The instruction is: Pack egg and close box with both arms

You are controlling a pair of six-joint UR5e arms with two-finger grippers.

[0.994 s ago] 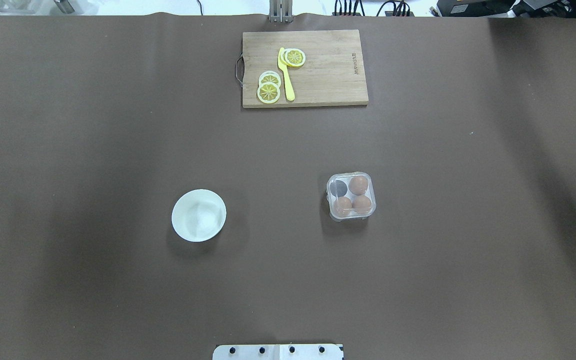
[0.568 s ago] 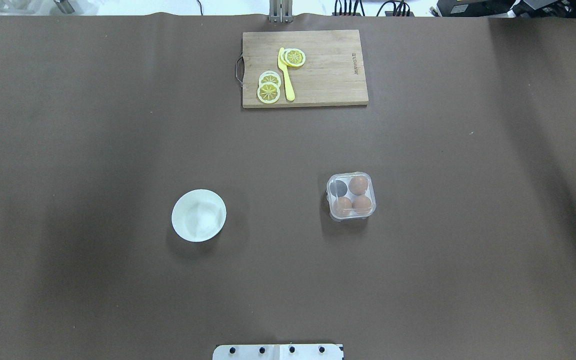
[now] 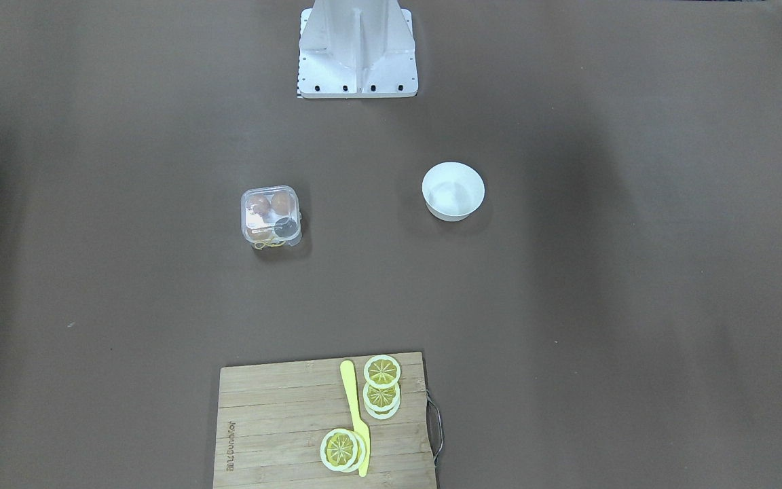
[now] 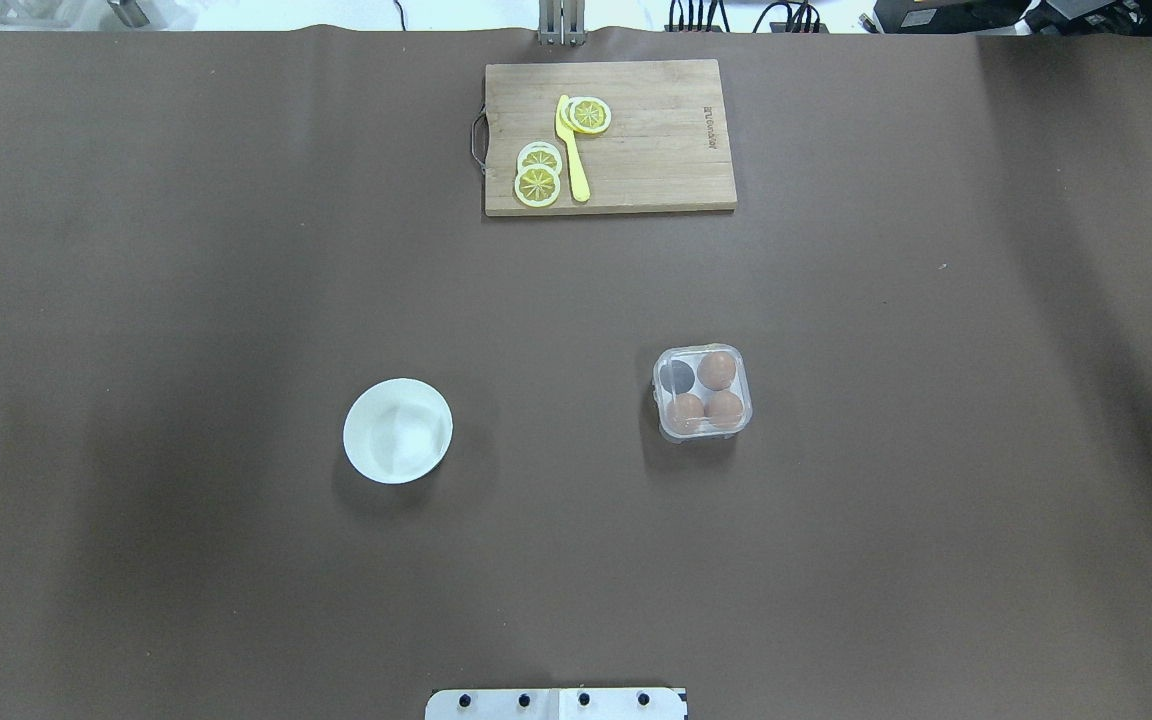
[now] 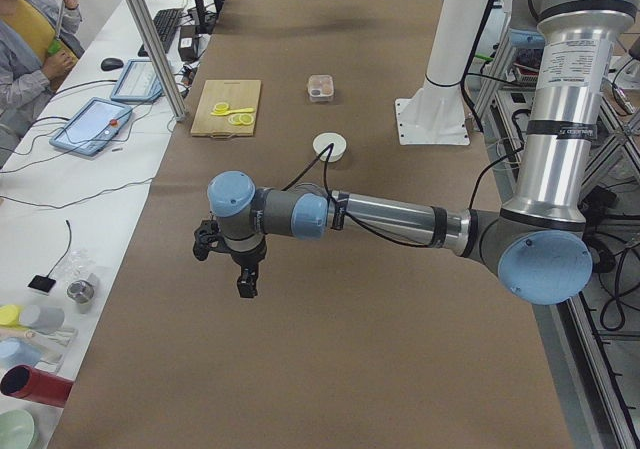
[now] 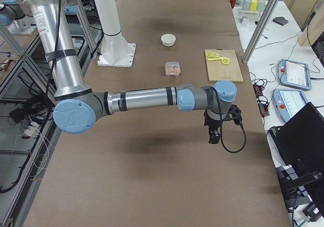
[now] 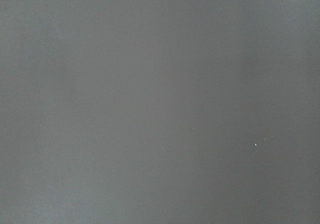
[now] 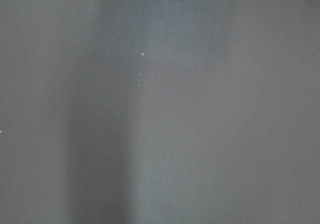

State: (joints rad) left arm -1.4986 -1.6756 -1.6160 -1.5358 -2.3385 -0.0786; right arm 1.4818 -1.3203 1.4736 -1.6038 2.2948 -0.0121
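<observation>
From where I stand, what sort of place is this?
Probably a robotics lab: a left arm and right arm over a covered table, a control tablet alongside, and a cutting board as prop.

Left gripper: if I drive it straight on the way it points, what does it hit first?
Most likely the bare brown table cover: the left gripper points down over it, and its wrist view shows nothing else.

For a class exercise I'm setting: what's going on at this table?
Nothing is being handled. The left gripper and the right gripper hang over opposite ends of the table, far from the box. It holds three brown eggs, one cup free; the white bowl is empty. Whether the jaws are open, I cannot tell.
</observation>
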